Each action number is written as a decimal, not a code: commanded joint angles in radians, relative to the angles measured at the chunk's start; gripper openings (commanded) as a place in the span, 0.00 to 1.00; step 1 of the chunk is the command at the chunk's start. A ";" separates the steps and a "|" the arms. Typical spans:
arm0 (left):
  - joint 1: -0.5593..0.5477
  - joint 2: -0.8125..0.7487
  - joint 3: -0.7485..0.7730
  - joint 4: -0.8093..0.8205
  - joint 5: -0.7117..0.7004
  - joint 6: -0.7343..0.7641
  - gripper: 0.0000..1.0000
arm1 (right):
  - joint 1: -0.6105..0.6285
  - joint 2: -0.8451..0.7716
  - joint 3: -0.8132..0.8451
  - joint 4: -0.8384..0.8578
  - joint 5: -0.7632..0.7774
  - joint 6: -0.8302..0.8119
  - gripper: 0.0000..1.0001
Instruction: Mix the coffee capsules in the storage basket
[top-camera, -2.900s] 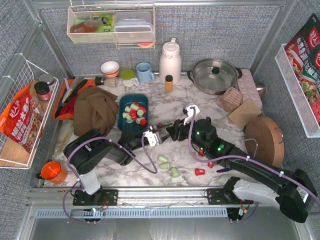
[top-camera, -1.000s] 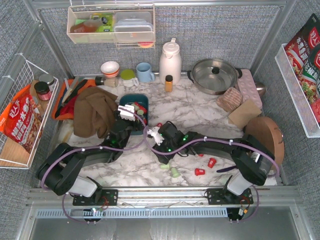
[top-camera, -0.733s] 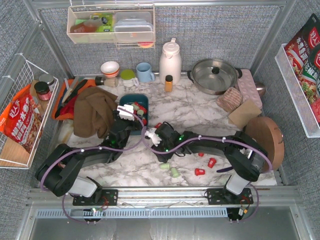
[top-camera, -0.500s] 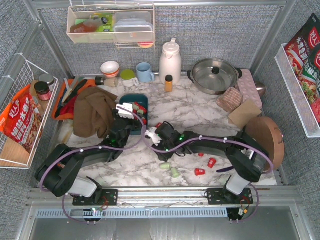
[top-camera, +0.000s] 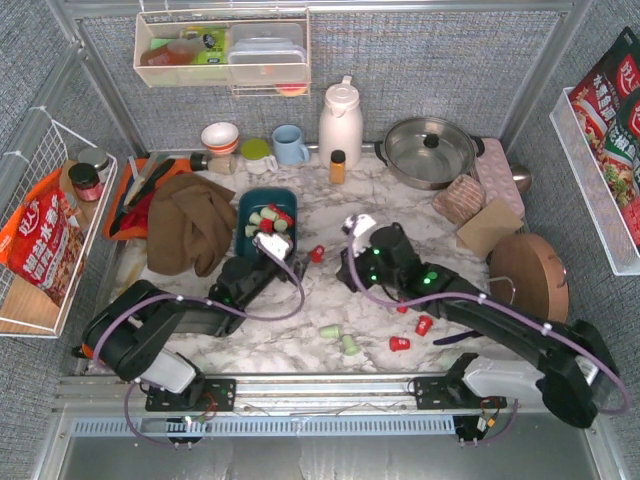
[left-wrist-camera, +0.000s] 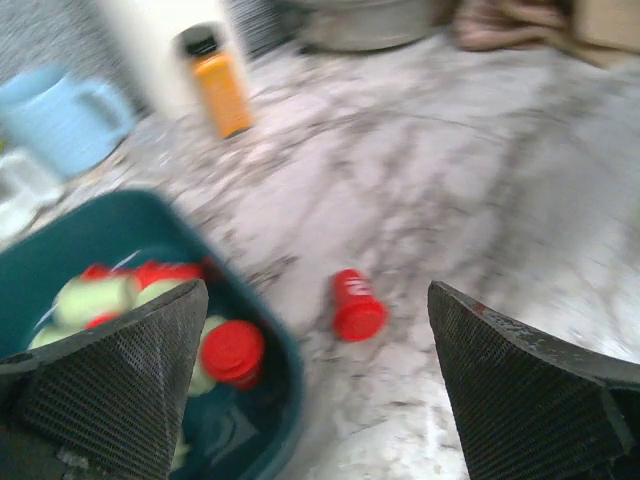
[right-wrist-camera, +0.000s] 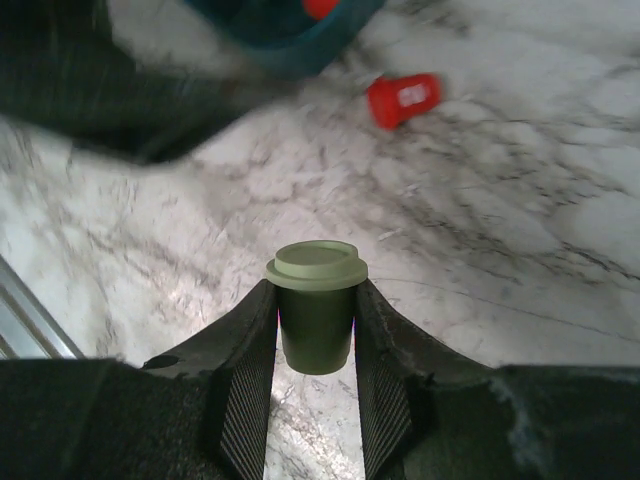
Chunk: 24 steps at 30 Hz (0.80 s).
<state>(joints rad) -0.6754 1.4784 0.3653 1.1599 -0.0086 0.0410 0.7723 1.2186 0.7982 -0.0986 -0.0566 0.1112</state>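
Right gripper (right-wrist-camera: 315, 325) now clamped on green capsule (right-wrist-camera: 314, 268); left gripper (left-wrist-camera: 318, 330) wide apart beside basket (left-wrist-camera: 70, 230).

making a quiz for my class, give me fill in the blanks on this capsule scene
The held capsule in the right gripper is ___.
The left gripper is ___.
The loose capsule nearest the storage basket is ___.
Answers: green; open; red.

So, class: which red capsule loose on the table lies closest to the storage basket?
The lone red capsule just right of the storage basket; the other reds sit further right.
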 joint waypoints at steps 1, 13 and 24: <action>-0.057 0.071 -0.066 0.394 0.342 0.229 0.99 | -0.087 -0.119 -0.056 0.133 0.016 0.178 0.29; -0.228 0.231 0.038 0.491 0.405 0.485 0.99 | -0.182 -0.264 -0.150 0.320 -0.114 0.335 0.29; -0.279 0.244 0.081 0.493 0.247 0.543 0.99 | -0.185 -0.249 -0.179 0.368 -0.172 0.379 0.29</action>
<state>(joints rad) -0.9478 1.7275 0.4427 1.5909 0.2848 0.5591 0.5888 0.9638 0.6201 0.2123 -0.1955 0.4702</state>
